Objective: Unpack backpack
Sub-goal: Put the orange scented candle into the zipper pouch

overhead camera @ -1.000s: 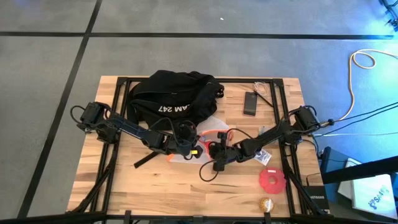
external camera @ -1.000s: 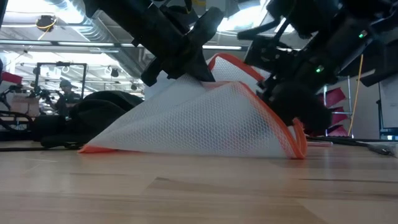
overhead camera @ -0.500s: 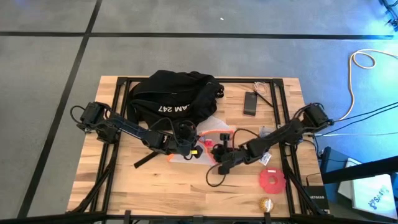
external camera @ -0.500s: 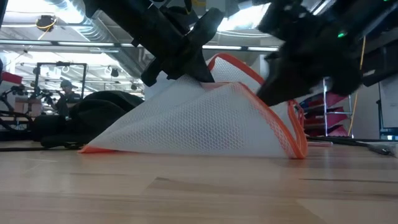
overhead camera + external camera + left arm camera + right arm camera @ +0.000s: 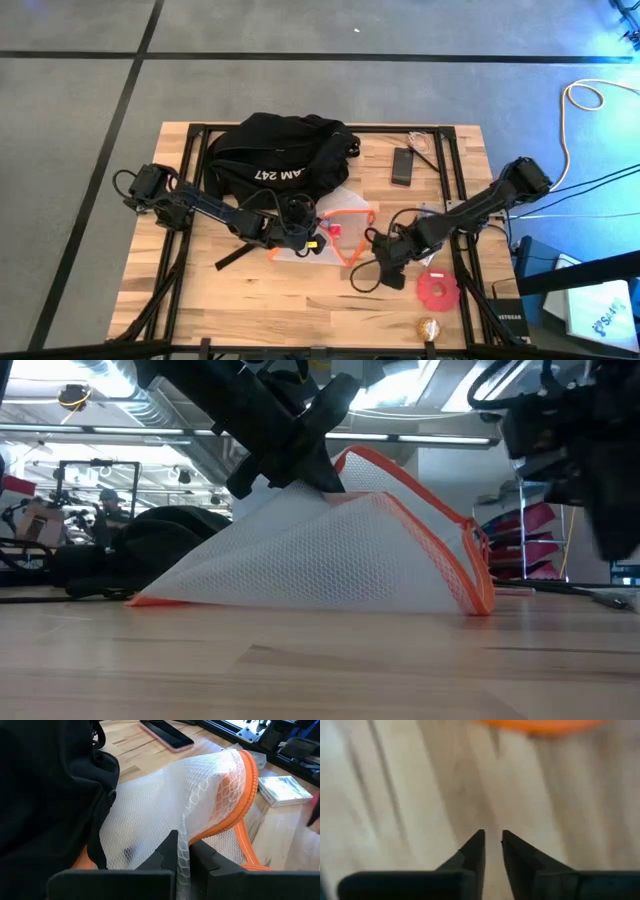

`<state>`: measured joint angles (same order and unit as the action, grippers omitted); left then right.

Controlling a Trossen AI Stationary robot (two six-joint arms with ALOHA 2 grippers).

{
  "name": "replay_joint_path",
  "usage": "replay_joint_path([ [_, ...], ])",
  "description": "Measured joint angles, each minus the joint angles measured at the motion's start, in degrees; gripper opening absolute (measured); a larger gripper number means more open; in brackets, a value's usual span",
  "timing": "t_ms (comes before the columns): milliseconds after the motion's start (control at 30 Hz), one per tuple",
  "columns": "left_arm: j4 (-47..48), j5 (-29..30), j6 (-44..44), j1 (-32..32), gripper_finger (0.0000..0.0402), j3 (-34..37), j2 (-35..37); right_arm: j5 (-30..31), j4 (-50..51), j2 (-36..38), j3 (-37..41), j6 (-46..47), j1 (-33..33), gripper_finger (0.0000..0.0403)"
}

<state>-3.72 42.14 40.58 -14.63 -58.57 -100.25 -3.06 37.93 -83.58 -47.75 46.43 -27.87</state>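
Pinching the white mesh bag (image 5: 200, 795) near the table's (image 5: 300, 310) middle, the left gripper (image 5: 182, 851) was clamped on its netting, just in front of the backpack (image 5: 280, 152) at the far edge. The right gripper (image 5: 491, 842), nearly closed and empty, was moving away from the bag.

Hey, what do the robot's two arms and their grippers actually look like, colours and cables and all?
Both arms are dark, near black, built of slim jointed segments with black cables looping alongside them. The left gripper and the right gripper each end in two flat, black, wedge-shaped fingers tapering to points. A small yellow-green mark shows near the left arm's wrist.
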Motion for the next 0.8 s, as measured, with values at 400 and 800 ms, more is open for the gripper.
replay_joint_path([
  [400, 0.06, -0.01, -0.46, 0.11, 0.0, 0.0, 0.0, -24.13, 0.13, -0.16, -1.69, 26.0, -11.81, 0.0239],
  [800, 0.05, -0.01, -1.02, 0.02, 0.0, 0.0, 0.0, -33.23, -0.52, -0.16, -2.45, 49.51, -17.65, 0.0326],
])
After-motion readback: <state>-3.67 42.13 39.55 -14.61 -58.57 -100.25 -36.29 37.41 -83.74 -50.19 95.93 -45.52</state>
